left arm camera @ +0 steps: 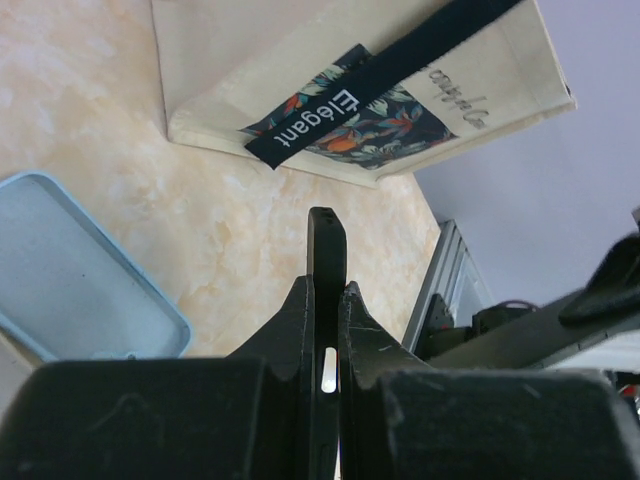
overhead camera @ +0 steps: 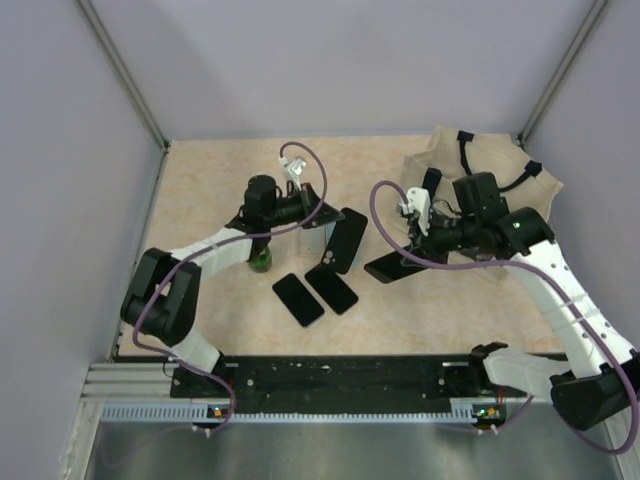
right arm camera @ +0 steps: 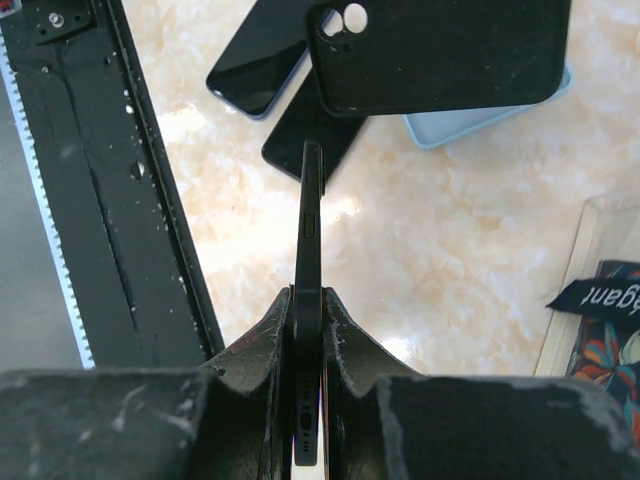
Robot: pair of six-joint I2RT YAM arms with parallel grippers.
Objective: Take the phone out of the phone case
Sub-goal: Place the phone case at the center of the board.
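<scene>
left jaws: pinching phone case (left arm camera: 326, 245) edge | right jaws: pinching phone (right arm camera: 309, 230) edge-on

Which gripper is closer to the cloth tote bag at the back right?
Right. The right gripper sits just in front of the tote bag; the left gripper is well off to the bag's left.

Beige marbled tabletop (overhead camera: 205, 185); lilac wall panels (overhead camera: 350, 60) on 3 sides, alu corner posts (overhead camera: 125, 75).
</scene>
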